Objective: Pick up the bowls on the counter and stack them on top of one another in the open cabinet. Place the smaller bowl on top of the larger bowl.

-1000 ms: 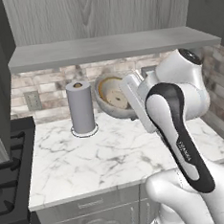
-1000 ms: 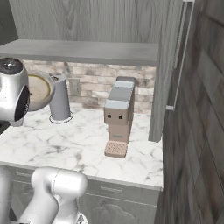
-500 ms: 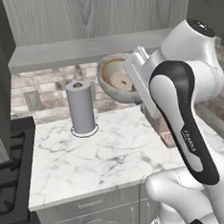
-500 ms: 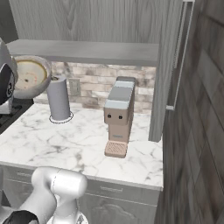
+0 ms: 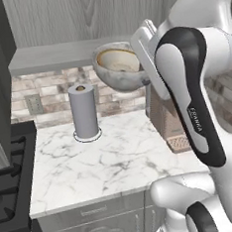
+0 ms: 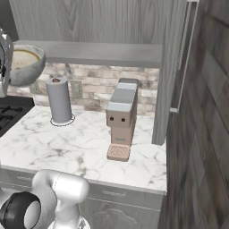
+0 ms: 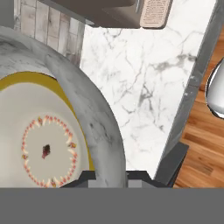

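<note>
Up in the air beside the front edge of the open cabinet's shelf [image 5: 53, 56], the larger bowl [image 5: 116, 79] is held clear of the surface [image 5: 106, 153], its grey-white marbled wall facing out and its mouth tipped slightly toward the left base camera. Inside it sits the smaller bowl [image 5: 119, 62], tan at the rim with a pale inside; in the hand view that pale inside carries a ring of small coloured dots around a dark spot. The tool [image 7: 108, 175] is clamped on the larger bowl's rim, one finger on each side of the marbled wall, as the hand view shows at its bottom edge. In the right base view the larger bowl [image 6: 23, 67] hangs at the left edge, level with the shelf's edge and above the paper towel roll [image 6: 60, 101].

Below the bowl, the grey paper towel roll [image 5: 84, 112] stands upright near the brick backsplash [image 5: 36, 95]. To its right, a tan and grey coffee machine [image 6: 121, 117] stands on the surface, partly hidden behind the arm in the left base view. The black stove [image 5: 9, 182] borders the surface on the left. A wall outlet [image 5: 34, 103] sits in the backsplash left of the roll.
</note>
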